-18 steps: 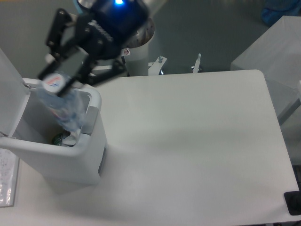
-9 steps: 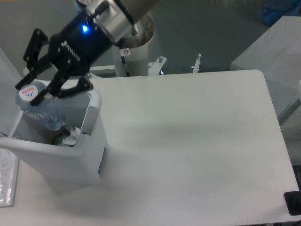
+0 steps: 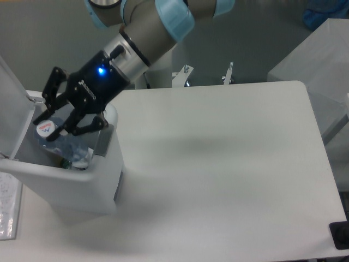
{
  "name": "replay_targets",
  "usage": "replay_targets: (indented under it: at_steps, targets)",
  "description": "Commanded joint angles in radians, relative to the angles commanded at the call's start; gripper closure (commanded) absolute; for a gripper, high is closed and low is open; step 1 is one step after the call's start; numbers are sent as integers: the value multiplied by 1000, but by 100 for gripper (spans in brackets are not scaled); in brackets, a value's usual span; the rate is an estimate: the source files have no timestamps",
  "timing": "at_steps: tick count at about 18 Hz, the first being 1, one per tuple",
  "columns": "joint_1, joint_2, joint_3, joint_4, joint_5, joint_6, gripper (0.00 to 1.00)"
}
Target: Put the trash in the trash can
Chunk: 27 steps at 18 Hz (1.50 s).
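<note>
White ground: your counter is a pale, plain top; the trash can stands at its left end, a white boxy bin with rounded corners.
Lid: swung up and back at the far left, so the mouth of the can faces you open.
Around: a sheet of bubble wrap lies flat beside the can at the left edge. A white post and two small metal fittings sit behind the far edge. A dark object pokes in at the bottom right corner. A pale grey block stands off the right side.
In the way: the front right wall of the can, with its grey panel, lies just beside the lower finger.
Claw: your claw hangs over the can's mouth, black fingers clamped on the neck end of the water bottle.
Bottle: bluish and see-through, white cap up toward the left, body angled down inside the can.
Other trash: a bit of green and white shows low in the can under the bottle; you cannot tell from here that it is the pouch.
Arm: comes in from top centre, blue light lit on the wrist.
Open room: the whole middle and right of the counter lies bare; its far right corner is rounded.
</note>
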Motion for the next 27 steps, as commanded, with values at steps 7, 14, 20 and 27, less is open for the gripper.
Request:
replay_targets:
  at_steps: [7, 14, 20, 27]
  targets:
    - [17, 5, -9, -2, 3, 11, 0]
    - [222, -24, 41, 0, 64, 14, 0]
    - [331, -126, 100, 2, 253, 101, 0]
    - [337, -222, 221, -17, 628, 149, 0]
